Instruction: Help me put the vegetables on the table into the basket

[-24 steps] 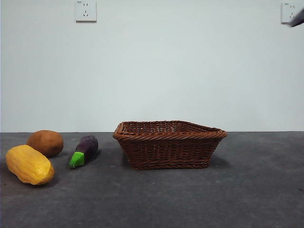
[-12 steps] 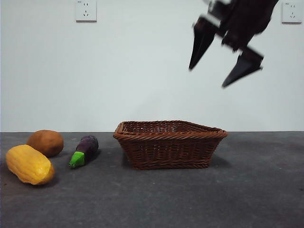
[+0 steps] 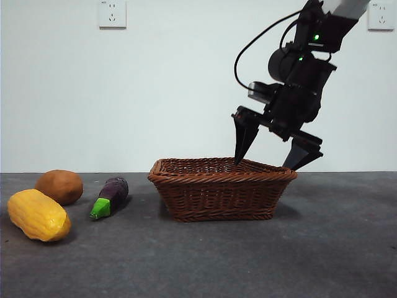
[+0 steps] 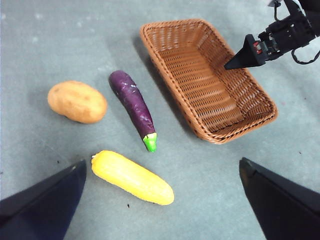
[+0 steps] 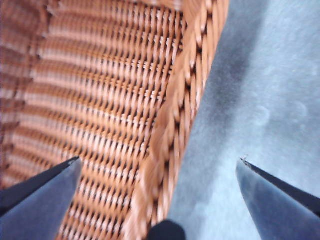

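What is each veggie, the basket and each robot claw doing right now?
corn: lying on table, outside basket.
potato: on table, outside basket.
eggplant: lying on table, outside basket.
basket: upright, nothing in it.
right gripper: open, straddling basket rim.
left gripper: open, above vegetables.

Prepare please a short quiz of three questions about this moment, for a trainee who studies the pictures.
1. True or false: the basket already holds a vegetable.
2. Which vegetable lies nearest the basket: A corn, B potato, C eggplant?
3. How does the right gripper stand at the basket's rim?

Key:
1. False; it is empty and all three lie on the table.
2. C.
3. Open, one jaw over the inside and one outside the rim, holding nothing. The left gripper is open too, high above the vegetables.
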Robot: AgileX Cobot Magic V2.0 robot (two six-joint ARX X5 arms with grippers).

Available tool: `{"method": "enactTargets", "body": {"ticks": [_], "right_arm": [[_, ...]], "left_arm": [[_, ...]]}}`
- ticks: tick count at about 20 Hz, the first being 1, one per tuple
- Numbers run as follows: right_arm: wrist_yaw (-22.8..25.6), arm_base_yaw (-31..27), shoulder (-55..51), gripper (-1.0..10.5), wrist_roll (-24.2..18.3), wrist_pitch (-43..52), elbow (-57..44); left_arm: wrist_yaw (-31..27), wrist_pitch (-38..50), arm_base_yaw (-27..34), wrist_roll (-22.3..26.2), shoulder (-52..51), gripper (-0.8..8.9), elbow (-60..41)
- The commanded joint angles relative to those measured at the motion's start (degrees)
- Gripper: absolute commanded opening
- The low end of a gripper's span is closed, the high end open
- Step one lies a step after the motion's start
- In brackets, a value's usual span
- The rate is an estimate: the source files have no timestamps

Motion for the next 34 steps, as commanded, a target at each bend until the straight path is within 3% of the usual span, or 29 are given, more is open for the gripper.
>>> {"method": "enactTargets", "body": {"ticks": [1,7,10,11,17,25,30,34], "right_arm": [[0.9,0.7,1.6,4.9,0.0,1.6,0.2],[2.1,2.3,4.2,2.2,2.0,2.8,0.1],[3.5,2.5,4.2,0.1,2.5,3.9,0.1],[3.5,2.5,4.2,-0.1,3.3,4.5,0.1],[3.4,2.5,0.4,-0.1,4.5,4.0,0.5],[3.4,2.4,-23.8,-0.1,2.1,-5.5,0.5],[3.6,2.4,-33.2,-0.1,-1.5,-10.5,0.5],[3.5,2.4,-35.6,-0.1,-3.1,-12.2,0.5]], "left_arm": [[0.2,0.1,0.0,-0.3,1.1,6.29,0.1],[-0.1,0.1,0.0,-0.3,3.8,6.29,0.1],[-0.2,0.1,0.0,-0.3,5.0,6.28,0.1],[-0.2,0.1,0.0,-0.3,5.4,6.28,0.1],[-0.2,0.0,0.0,-1.0,7.8,6.28,0.1],[-0.3,0.1,0.0,-2.7,13.3,6.27,0.1],[-4.4,1.6,-1.0,-8.9,18.8,6.26,0.1],[-6.5,5.0,-4.6,-16.5,25.2,6.26,0.1]]}}
